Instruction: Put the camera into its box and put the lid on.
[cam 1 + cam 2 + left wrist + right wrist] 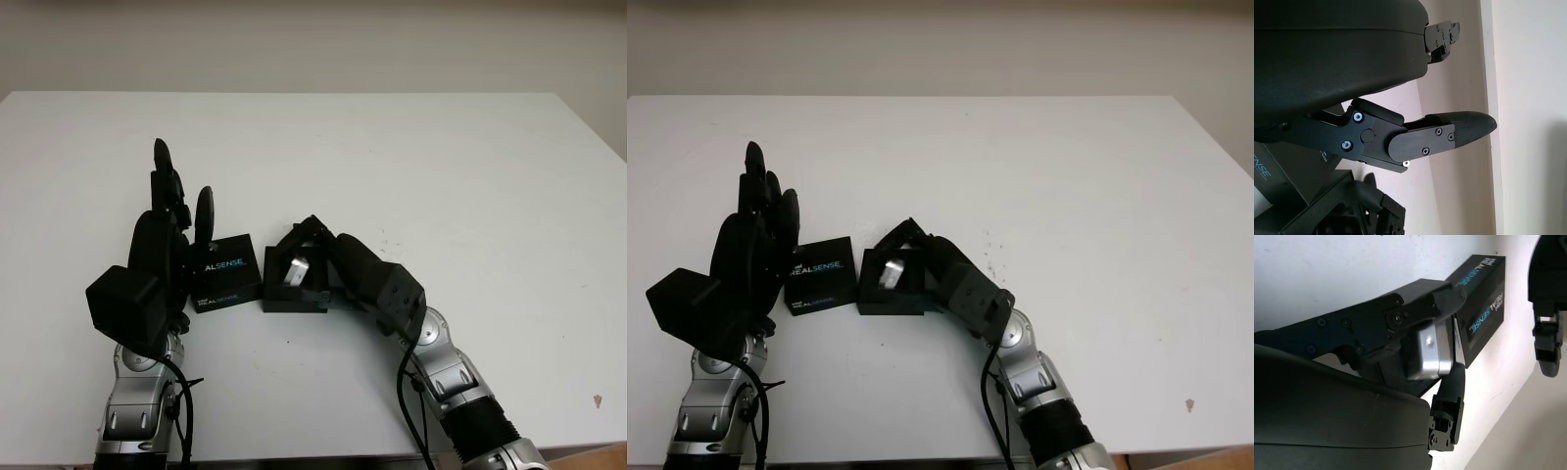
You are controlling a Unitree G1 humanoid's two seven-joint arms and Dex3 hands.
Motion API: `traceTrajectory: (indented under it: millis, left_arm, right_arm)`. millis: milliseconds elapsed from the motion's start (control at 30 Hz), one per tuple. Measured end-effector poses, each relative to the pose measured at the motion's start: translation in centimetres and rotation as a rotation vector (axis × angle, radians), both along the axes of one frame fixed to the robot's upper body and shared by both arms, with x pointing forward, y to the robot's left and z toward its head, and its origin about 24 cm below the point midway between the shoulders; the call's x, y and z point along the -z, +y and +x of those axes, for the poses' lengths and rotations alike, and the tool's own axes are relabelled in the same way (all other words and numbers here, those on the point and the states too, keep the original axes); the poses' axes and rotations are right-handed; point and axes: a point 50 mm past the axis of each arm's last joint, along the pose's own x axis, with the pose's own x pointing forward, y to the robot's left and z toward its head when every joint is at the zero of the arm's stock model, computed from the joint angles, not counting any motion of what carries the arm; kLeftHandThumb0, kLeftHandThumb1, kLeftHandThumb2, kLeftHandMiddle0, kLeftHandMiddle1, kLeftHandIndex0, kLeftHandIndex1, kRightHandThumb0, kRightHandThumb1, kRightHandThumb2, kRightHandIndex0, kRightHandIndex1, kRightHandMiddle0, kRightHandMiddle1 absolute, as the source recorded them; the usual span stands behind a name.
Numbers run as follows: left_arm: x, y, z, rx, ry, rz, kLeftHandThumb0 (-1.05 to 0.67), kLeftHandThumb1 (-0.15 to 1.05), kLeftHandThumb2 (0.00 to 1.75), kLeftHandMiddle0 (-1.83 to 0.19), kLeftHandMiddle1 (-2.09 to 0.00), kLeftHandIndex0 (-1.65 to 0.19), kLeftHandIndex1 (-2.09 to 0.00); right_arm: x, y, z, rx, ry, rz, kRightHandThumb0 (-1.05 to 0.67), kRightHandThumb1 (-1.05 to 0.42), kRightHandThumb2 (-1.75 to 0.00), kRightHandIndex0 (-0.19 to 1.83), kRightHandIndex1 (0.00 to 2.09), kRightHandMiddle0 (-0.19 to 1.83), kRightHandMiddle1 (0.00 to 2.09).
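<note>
Over the open black box (pixel 294 291), right hand (pixel 318 250) open around the silver camera (pixel 299 269), tilted inside its walls. Just beside, left: lid (pixel 225 271) flat on white counter (pixel 441 176); left hand (pixel 162 240) raised, open, holding nothing. Wide bare counter beyond.

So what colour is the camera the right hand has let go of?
Silver metal; the camera shows best in the right wrist view, between the right hand's open fingers in the black box.

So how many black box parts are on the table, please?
2. The open box sits at the middle, where the right hand has let go of the silver camera in it. The RealSense lid lies beside it, next to the open left hand.
</note>
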Motion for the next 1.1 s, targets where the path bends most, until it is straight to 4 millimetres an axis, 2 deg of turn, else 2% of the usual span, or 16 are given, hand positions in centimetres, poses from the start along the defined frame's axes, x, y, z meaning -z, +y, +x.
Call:
traceTrajectory:
  millis: [167,567,833,1100]
  left_arm:
    - [0.0,0.0,0.0,0.001,0.0,0.0,-0.72,1.05,0.59,0.19,0.0,0.19,0.0]
    - [0.0,0.0,0.0,0.012,0.001,-0.004,-0.71,1.05,0.58,0.19,0.0,0.19,0.0]
    - [0.0,0.0,0.0,0.008,0.005,-0.007,-0.71,1.05,0.58,0.19,0.0,0.19,0.0]
    - [-0.1,0.0,-0.1,0.008,0.0,-0.007,-0.71,1.05,0.58,0.19,0.0,0.19,0.0]
  right_arm:
    - [-0.5,-0.5,-0.4,0.006,-0.053,-0.016,-0.47,-1.01,-0.05,-0.17,0.18,-0.19,1.0]
    - [-3.3,-2.3,-0.3,0.01,-0.16,-0.01,-0.47,-1.02,-0.06,-0.15,0.16,-0.19,0.97]
    - [-6.7,-4.8,0.3,-0.041,-0.315,-0.103,-0.36,-0.94,-0.04,0.07,0.23,0.05,1.04]
    - [-10.3,-6.5,0.8,-0.125,-0.579,-0.343,-0.29,-0.83,-0.05,0.25,0.21,0.37,0.76]
